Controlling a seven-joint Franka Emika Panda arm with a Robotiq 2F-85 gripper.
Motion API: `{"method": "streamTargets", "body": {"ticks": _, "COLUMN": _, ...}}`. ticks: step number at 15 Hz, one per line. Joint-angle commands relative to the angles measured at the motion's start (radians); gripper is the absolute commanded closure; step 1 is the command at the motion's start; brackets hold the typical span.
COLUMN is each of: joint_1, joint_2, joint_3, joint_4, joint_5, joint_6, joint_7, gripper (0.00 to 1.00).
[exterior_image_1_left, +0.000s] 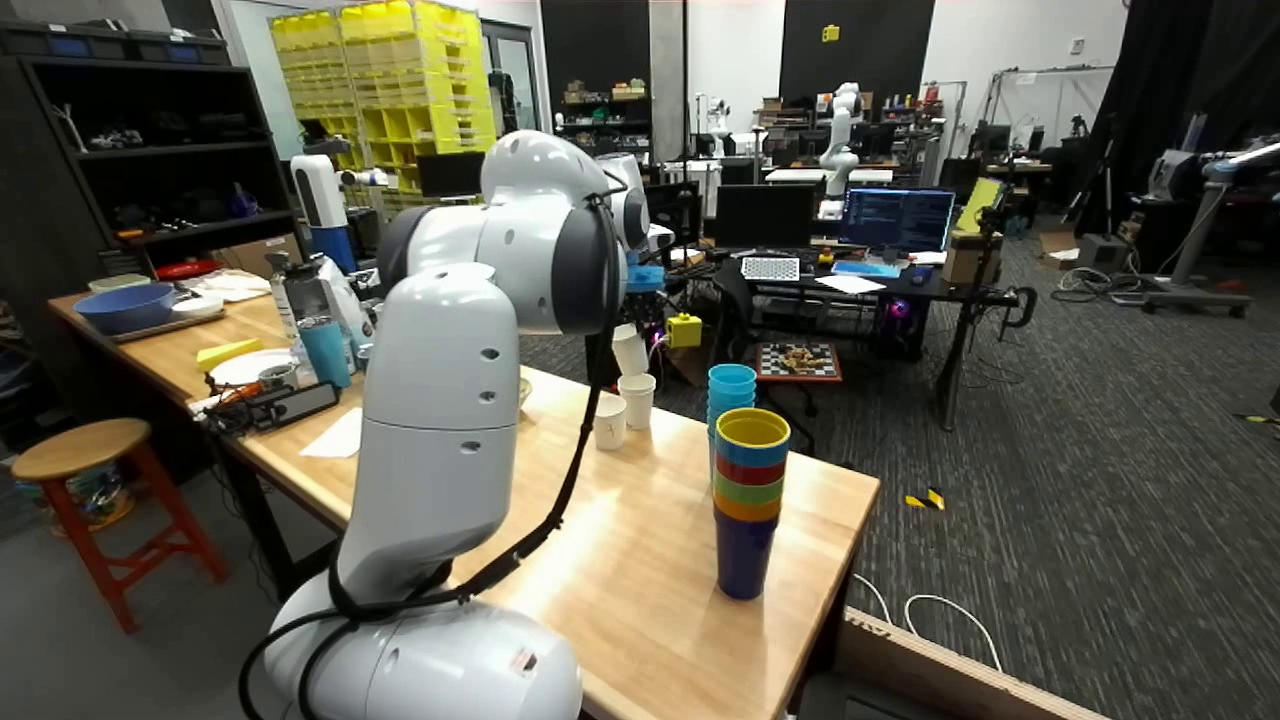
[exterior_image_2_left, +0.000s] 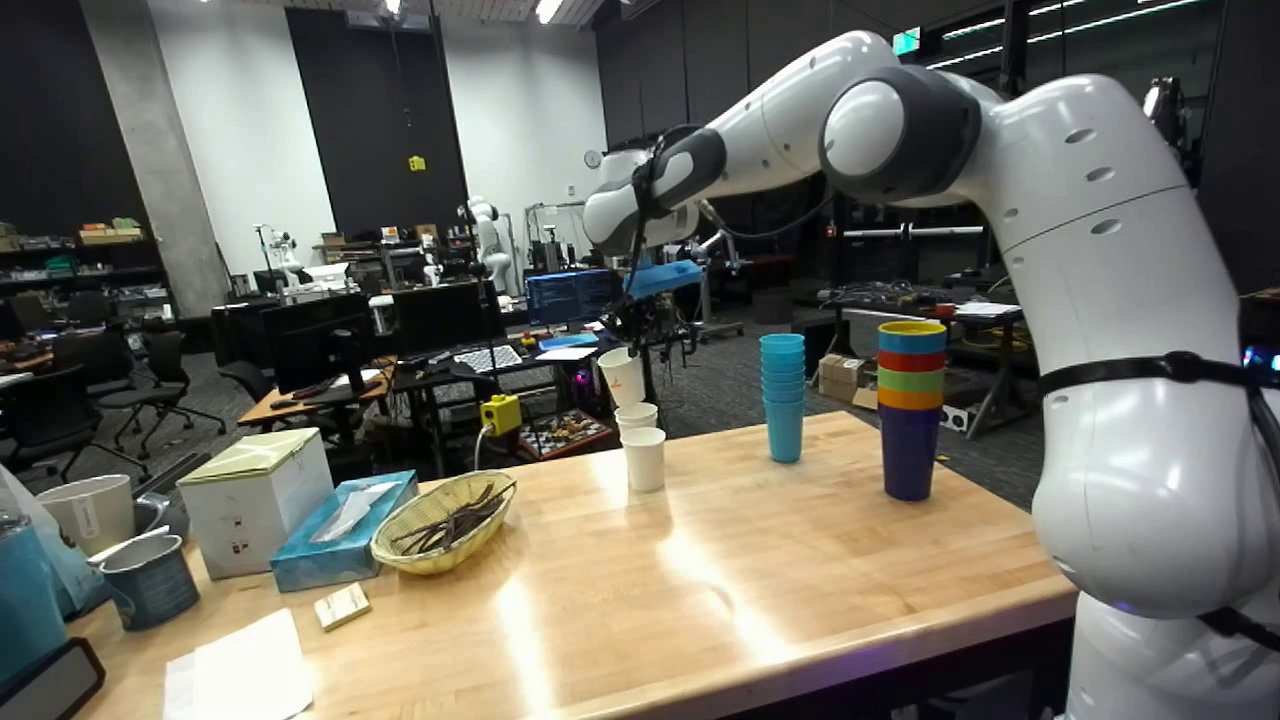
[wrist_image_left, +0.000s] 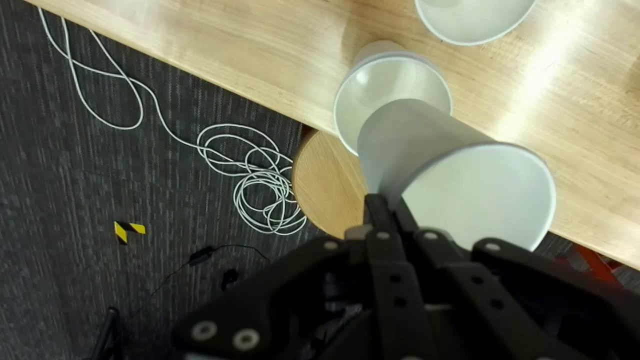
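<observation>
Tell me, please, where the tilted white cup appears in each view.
In an exterior view: tilted cup near the centre.
In an exterior view: tilted cup near the centre.
Wrist view: tilted cup right of centre, held by the tool.
Shared landmark: upright white cup beneath it.

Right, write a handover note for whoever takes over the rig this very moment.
Gripper: shut on the wall of a tilted white paper cup.
Things: its base hangs at or just over the mouth of an upright white paper cup; whether they touch, I can't tell. Another white paper cup stands beside, apart. Also on the light wooden table: a light blue plastic cup stack and a multicoloured plastic cup stack.
Done: cup gripped, held over the upright one.
Left, most likely: straighten, lower it in, release.
</observation>
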Motion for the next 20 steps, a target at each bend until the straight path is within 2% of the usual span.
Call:
{"method": "streamTargets", "body": {"ticks": 1, "joint_1": -0.007, "joint_2": -0.001, "joint_3": -0.016, "joint_4": 0.004, "joint_5": 0.036, "joint_6": 0.001, "joint_7": -0.014, "gripper": 0.99}}
{"method": "streamTargets", "body": {"ticks": 14, "joint_1": -0.013, "joint_2": 0.027, "joint_3": -0.018, "joint_4": -0.028, "joint_5": 0.075, "joint_6": 0.023, "joint_7": -0.023, "gripper": 0.99}}
{"method": "streamTargets", "body": {"ticks": 15, "joint_1": -0.013, "joint_2": 0.027, "joint_3": -0.018, "joint_4": -0.034, "joint_5": 0.076, "joint_6": 0.024, "joint_7": -0.022, "gripper": 0.72}}
{"method": "streamTargets", "body": {"ticks": 16, "joint_1": -0.014, "joint_2": 0.026, "joint_3": -0.018, "joint_4": -0.041, "joint_5": 0.078, "joint_6": 0.027, "joint_7": -0.023, "gripper": 0.71}}
{"method": "streamTargets", "body": {"ticks": 20, "joint_1": -0.017, "joint_2": 0.009, "joint_3": -0.017, "joint_4": -0.065, "joint_5": 0.079, "joint_6": 0.03, "joint_7": -0.035, "gripper": 0.48}}
